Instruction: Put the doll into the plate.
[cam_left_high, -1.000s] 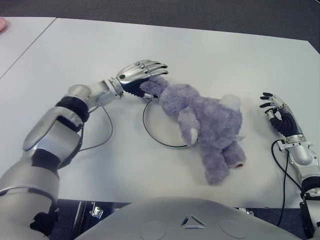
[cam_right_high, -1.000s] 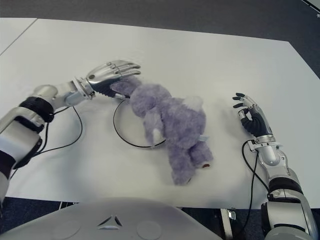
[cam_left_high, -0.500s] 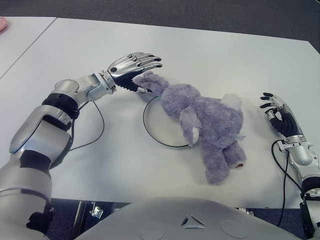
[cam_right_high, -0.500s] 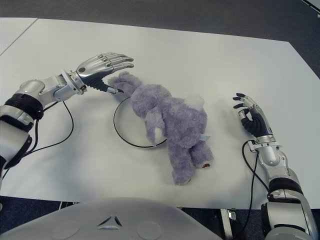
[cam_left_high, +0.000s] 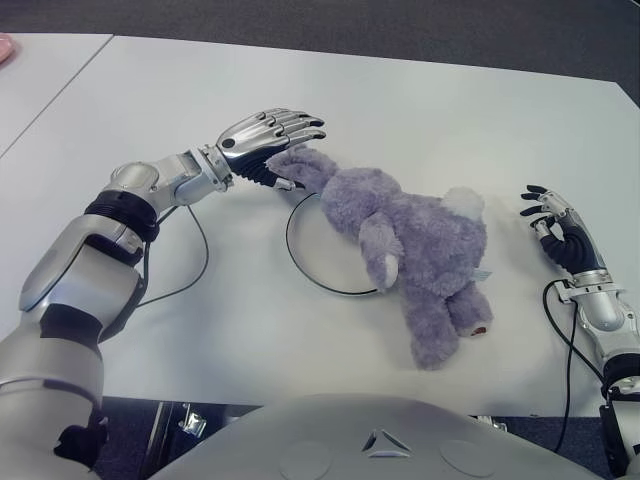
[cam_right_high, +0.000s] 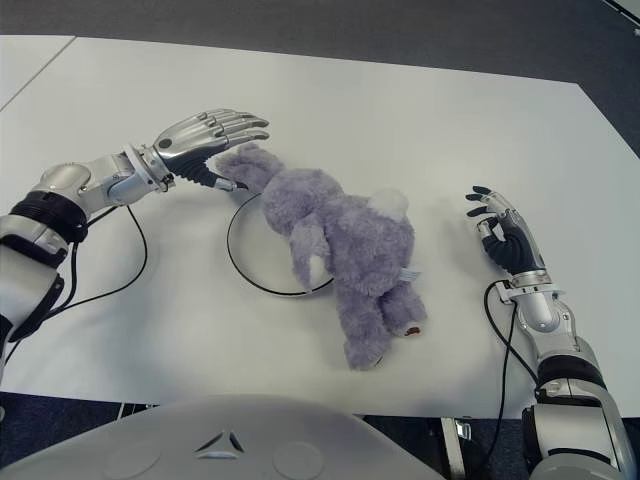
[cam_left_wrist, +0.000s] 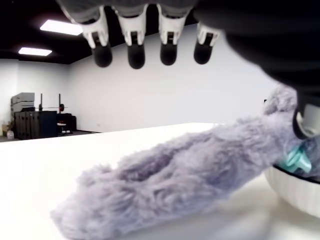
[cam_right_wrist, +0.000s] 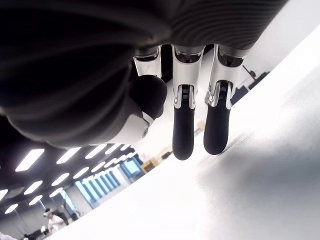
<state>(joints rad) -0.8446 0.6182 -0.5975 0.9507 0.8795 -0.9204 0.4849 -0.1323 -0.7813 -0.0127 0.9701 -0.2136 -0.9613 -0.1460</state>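
Doll across plate | white table | left hand open

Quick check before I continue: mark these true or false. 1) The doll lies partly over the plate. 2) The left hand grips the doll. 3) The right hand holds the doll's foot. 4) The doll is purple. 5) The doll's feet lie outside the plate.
1) True: the doll covers part of the plate.
2) False: the left hand is open, fingers spread above the doll's limb.
3) False: the right hand shows apart from the doll, to its right, holding nothing.
4) True.
5) True.
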